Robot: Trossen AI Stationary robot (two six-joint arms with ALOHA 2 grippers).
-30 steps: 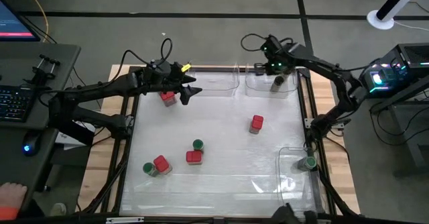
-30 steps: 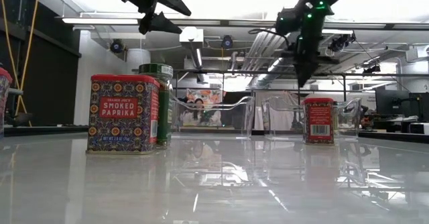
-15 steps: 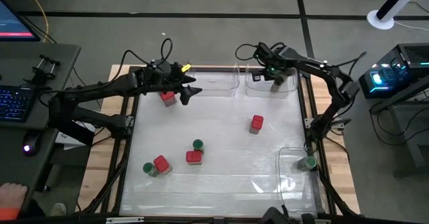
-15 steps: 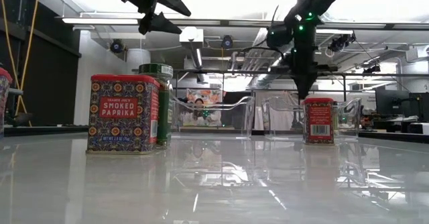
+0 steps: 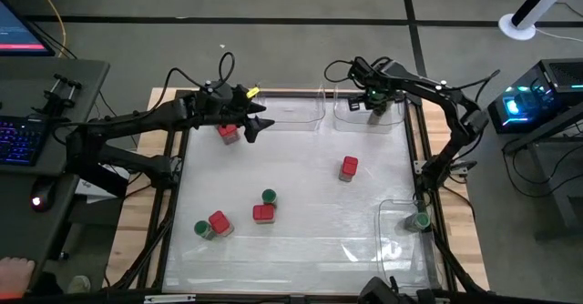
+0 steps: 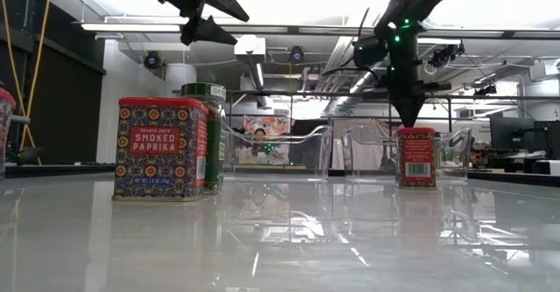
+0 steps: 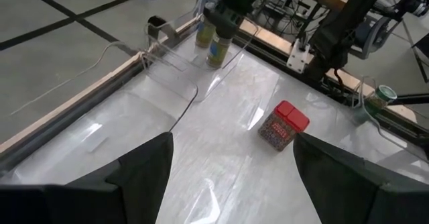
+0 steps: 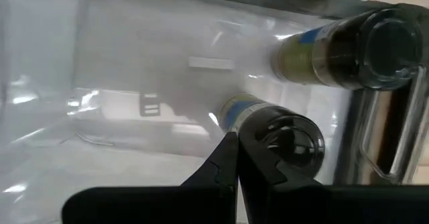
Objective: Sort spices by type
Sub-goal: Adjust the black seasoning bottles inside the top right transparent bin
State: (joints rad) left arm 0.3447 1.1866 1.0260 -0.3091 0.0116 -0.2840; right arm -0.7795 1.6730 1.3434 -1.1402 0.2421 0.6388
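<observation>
Right gripper [image 5: 374, 106] jaws together, over dark-capped glass spice jar [image 8: 285, 135] in clear plastic bin [image 5: 399, 119]. Left gripper [image 5: 258, 116] jaws apart, raised over glossy white table [image 5: 301, 172].

Open table [image 5: 301, 149] centre lies bare between scattered spice jars [image 5: 263, 213]; clear bins [image 5: 369, 113] crowd the far edge and near right corner.

Bright overhead ceiling lights [image 6: 166, 27]; strong glare and reflections on glossy table [image 6: 280, 239]. Right wrist view hazy, soft focus.
</observation>
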